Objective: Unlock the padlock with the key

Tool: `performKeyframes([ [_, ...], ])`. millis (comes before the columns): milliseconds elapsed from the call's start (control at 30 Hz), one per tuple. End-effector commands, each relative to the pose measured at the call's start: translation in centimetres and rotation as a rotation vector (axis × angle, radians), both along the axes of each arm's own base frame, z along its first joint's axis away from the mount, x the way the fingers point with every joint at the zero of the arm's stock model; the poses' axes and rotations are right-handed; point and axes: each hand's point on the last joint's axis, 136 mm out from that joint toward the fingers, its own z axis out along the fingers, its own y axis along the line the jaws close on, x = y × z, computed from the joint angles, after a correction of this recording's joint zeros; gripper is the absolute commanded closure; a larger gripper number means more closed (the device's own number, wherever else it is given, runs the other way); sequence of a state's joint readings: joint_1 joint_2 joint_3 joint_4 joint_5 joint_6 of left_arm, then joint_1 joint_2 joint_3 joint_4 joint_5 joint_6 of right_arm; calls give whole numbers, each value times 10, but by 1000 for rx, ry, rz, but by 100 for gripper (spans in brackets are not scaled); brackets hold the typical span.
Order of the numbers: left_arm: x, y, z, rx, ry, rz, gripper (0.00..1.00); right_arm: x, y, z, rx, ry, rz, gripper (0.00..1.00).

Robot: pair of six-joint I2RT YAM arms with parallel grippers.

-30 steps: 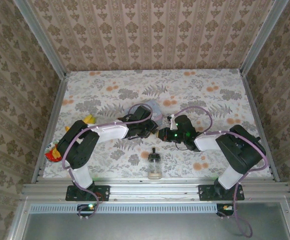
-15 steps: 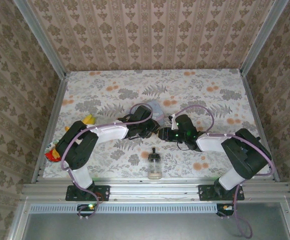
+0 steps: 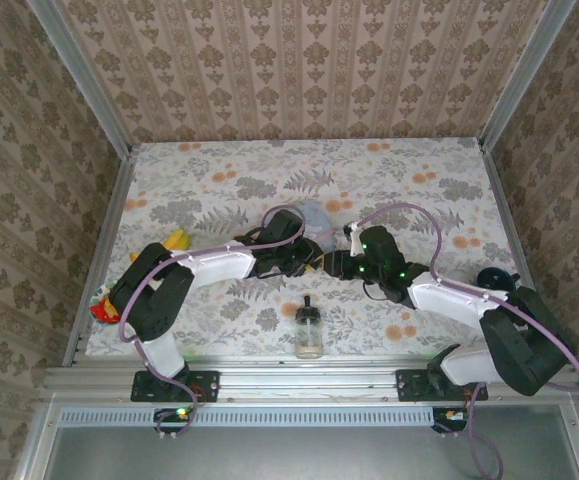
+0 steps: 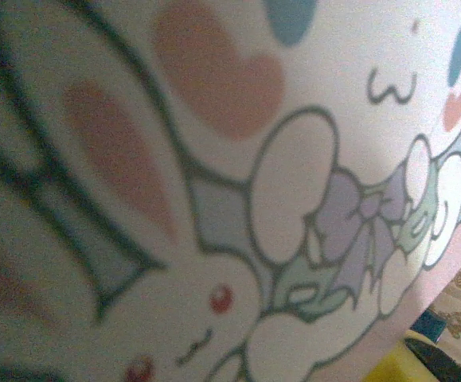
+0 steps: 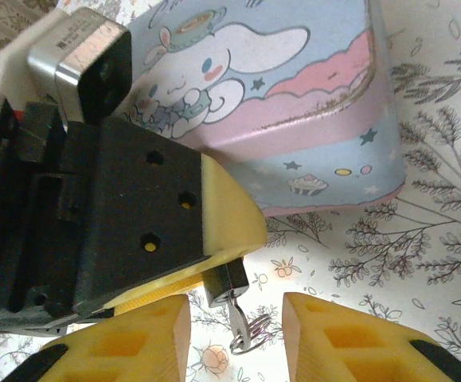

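Low centre of the right wrist view, just below the tin [image 5: 294, 103], the left gripper [image 5: 208, 267] is clamping the padlock [image 5: 230, 278], and the right gripper [image 5: 236, 312] is sitting parted around the seemingly inserted key [image 5: 244, 325], needing a square pinch before twisting.

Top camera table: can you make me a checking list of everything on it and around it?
Surface: flowery tablecloth, flat, no spills seen.
Job's things: tiny dark brassy padlock with a small silver key poking out of it.
Clutter: pale blue cartoon tin; small glass bottle with black cap; yellow and red things at left edge; dark round thing at right edge.
Pincers: left pincer pinches the padlock; right pincer open around the key.
Cables: purple cables arch over the tablecloth.
Surroundings: patterned wallpaper walls, metal frame.
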State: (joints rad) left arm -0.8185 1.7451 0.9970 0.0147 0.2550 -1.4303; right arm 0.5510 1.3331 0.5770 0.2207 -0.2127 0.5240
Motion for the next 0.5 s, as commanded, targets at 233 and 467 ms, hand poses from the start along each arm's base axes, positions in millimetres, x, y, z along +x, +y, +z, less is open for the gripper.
performKeyframes([
  [233, -3, -10, 25, -72, -25, -36, 85, -6, -4, -13, -40, 29, 2, 68],
  [467, -3, -10, 26, -74, -26, -37, 85, -3, 10, -19, 45, 67, 10, 73],
])
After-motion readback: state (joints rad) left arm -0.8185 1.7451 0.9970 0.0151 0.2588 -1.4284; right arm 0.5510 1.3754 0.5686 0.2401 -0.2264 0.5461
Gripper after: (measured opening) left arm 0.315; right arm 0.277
